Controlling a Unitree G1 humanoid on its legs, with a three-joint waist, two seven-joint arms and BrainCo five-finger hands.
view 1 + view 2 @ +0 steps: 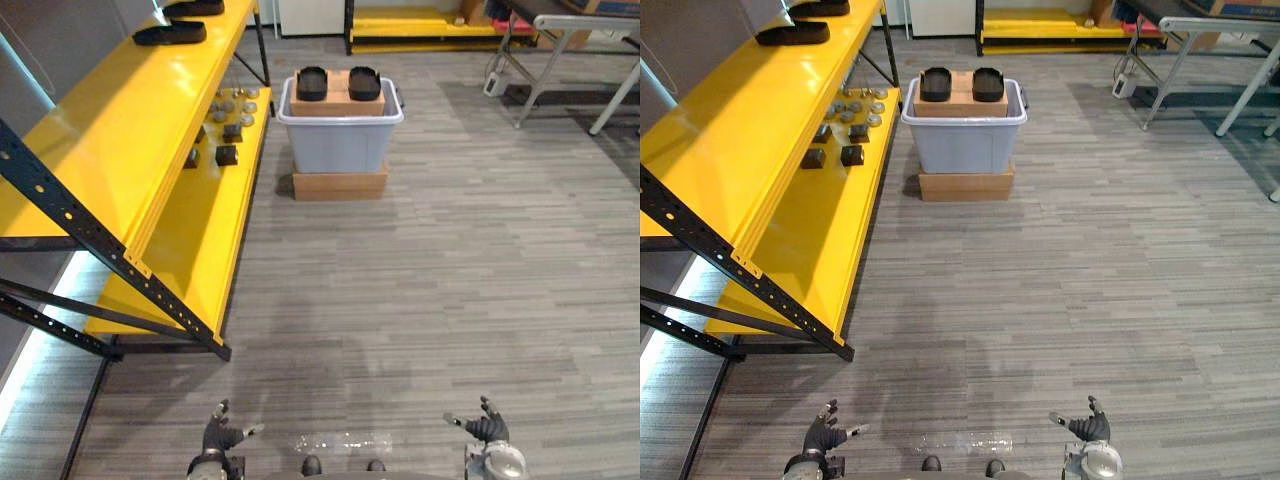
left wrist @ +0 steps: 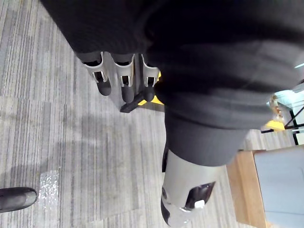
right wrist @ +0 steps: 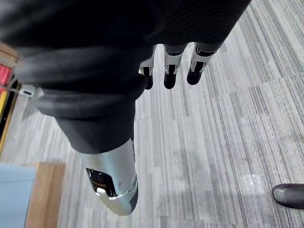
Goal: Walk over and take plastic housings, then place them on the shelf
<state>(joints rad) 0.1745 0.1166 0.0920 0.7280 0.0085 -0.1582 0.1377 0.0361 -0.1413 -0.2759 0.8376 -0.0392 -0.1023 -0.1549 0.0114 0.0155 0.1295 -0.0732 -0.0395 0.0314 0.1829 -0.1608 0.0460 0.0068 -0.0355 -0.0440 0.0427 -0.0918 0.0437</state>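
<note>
Yellow, glossy boards of a shelf on a black perforated steel frame, along the left side. On its top level, black plastic housings, low, oval and round-ended. On the lower level, small dark blocks and round metal discs.

Just right of the shelf's far part, a pale grey plastic bin with smooth tapering walls, stacked on a flat cardboard box. Across the bin's top, a brown carton bearing a second pair of housings, side by side, matte black.

Grey floor streaked in fine plank-like bands.

Low at the near edge, left hand and right hand, well apart, fingers straight and spread on both, holding nothing.
</note>
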